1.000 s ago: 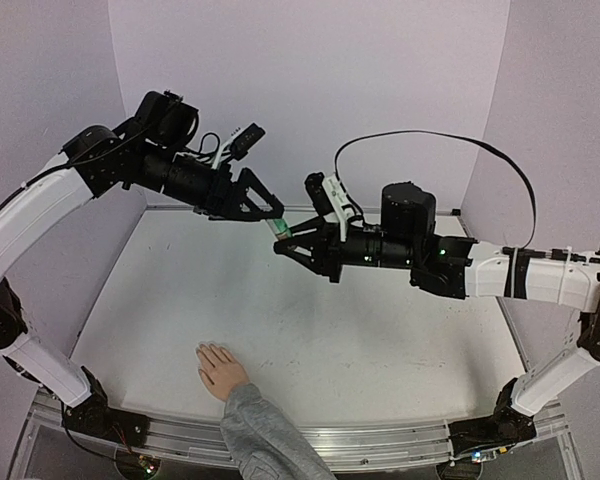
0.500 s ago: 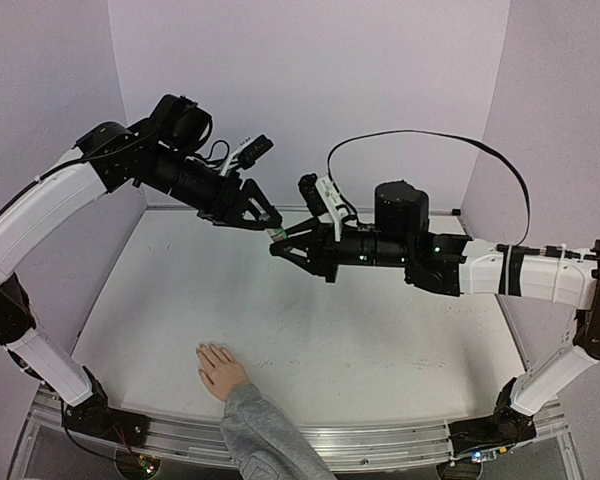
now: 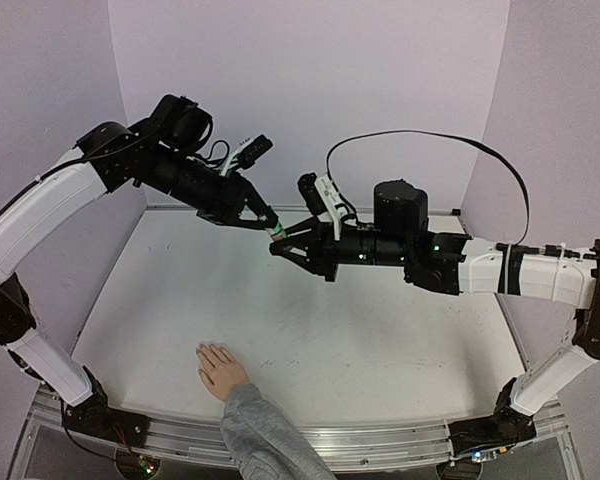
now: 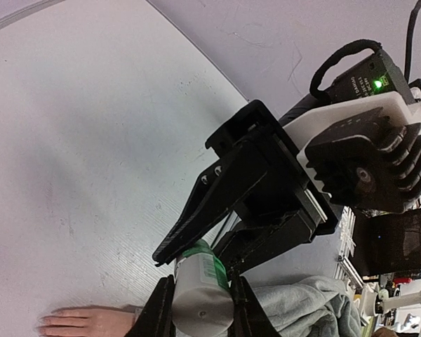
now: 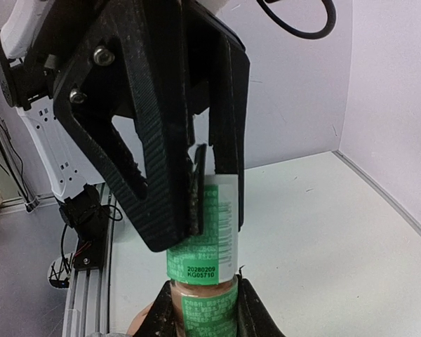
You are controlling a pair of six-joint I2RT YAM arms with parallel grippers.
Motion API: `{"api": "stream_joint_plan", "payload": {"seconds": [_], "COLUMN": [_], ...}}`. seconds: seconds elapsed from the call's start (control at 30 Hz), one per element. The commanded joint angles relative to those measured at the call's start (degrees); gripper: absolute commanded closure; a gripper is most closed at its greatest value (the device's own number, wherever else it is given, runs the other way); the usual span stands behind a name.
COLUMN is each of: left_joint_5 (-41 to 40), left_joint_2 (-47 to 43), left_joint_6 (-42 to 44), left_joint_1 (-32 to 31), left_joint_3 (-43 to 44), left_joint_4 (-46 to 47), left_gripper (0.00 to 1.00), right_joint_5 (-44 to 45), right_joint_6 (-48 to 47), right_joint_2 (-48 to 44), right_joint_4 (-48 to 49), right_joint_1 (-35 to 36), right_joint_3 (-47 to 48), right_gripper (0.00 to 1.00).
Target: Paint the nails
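a white matte surface (image 3: 400, 340) sits inside pale lilac walls (image 3: 310, 80). at its near edge lies a small flesh-coloured mannequin hand (image 3: 222, 370) in a grey knit sleeve (image 3: 265, 430), its tiny pale nails (image 3: 206, 350) pointing away from the arm bases. above mid-surface, the left gripper (image 3: 269, 222) and the right gripper (image 3: 284, 240) both clamp one small whitish green-labelled bottle (image 3: 278, 232).

The bottle (image 4: 202, 298) sits between left hand (image 3: 270, 222) and right hand (image 3: 283, 240) above the counter (image 3: 380, 340) (nails (image 3: 204, 349) near front-left).

The nails (image 3: 208, 349) are too small to tell; the grey sleeve (image 3: 263, 437) is cut off below.
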Motion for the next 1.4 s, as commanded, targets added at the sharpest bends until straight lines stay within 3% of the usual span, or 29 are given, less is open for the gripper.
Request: {"api": "stream_joint_plan", "payload": {"seconds": [0.0,0.3,0.43,0.7,0.9,1.37], "left_joint_5": [-0.32,-3.46,-4.1,-6.41,-7.63,-8.13], "left_joint_2": [-0.34,-1.22,-1.16,0.06,1.13,0.35], "left_joint_6": [0.94,0.63,-1.2,-5.5,-6.88,-6.67], "left_joint_1": [0.02,0.12,0.33,0.4,0.68,1.8], "left_joint_3": [3.05,4.05,4.4,4.89,4.89,5.57], "left_joint_4": [0.05,-1.49,-1.78,-1.91,-2.25,-2.09], "left_gripper": [0.82,1.0,1.0,1.0,1.0,1.0], "right_joint_5": [-0.83,0.36,3.68,39.72,58.25,52.1], "right_joint_6": [-0.36,-0.52,-0.57,-7.68,-18.9,-17.37], "right_joint_2": [-0.06,0.63,0.95,0.69,3.92,1.59], "right_joint_4": [2.88,2.87,2.91,14.76,25.58,25.48], "right_joint_1": [-0.15,-0.15,-0.1,6.75,12.41,12.65], "right_joint_3": [2.62,2.08,2.08,-1.78,-1.88,-5.89], "right_gripper": [1.0,1.0,1.0,1.0,1.0,1.0]}}
